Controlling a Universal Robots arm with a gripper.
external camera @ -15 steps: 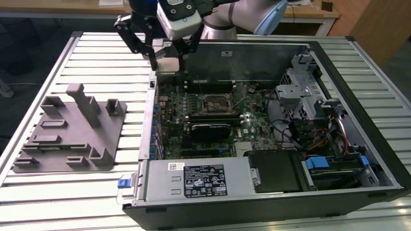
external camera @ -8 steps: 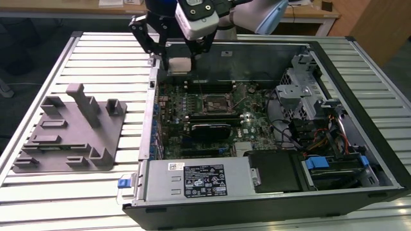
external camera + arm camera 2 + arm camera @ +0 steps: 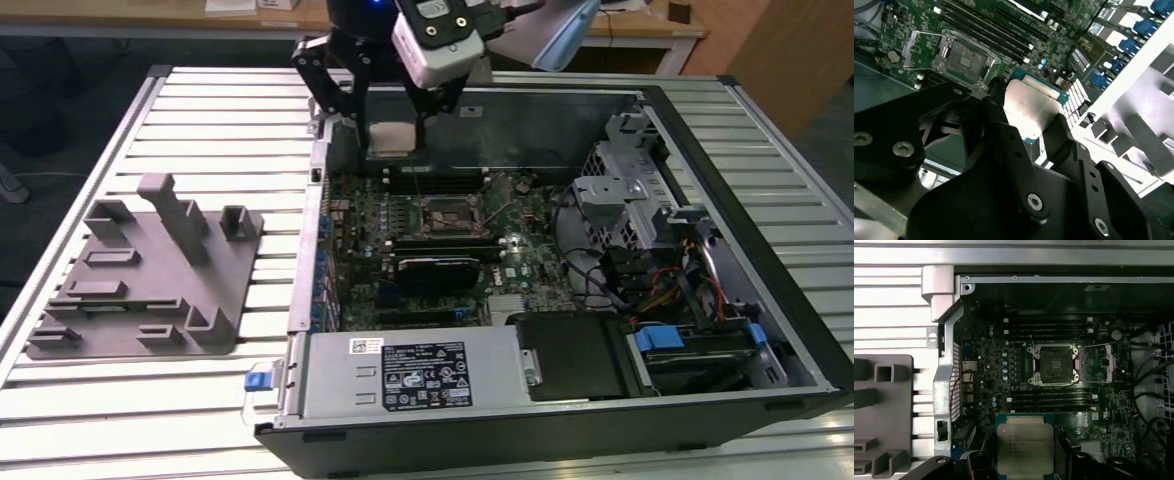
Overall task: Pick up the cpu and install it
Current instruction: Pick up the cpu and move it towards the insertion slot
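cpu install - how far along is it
Done: the cpu is picked up, clamped in the gripper and held above the motherboard. In hand: it hangs in the air, not down at the socket. Left: the socket stands open and empty, so the cpu is not yet seated.

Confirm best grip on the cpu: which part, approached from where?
Two opposite thin edges, approached from above the lid side. The cpu is a flat square, so only its rim gives parallel faces, and the underside must stay free to meet the open socket. The gripper holds it just so in the first wrist view: clamped on its side edges, metal lid facing up.
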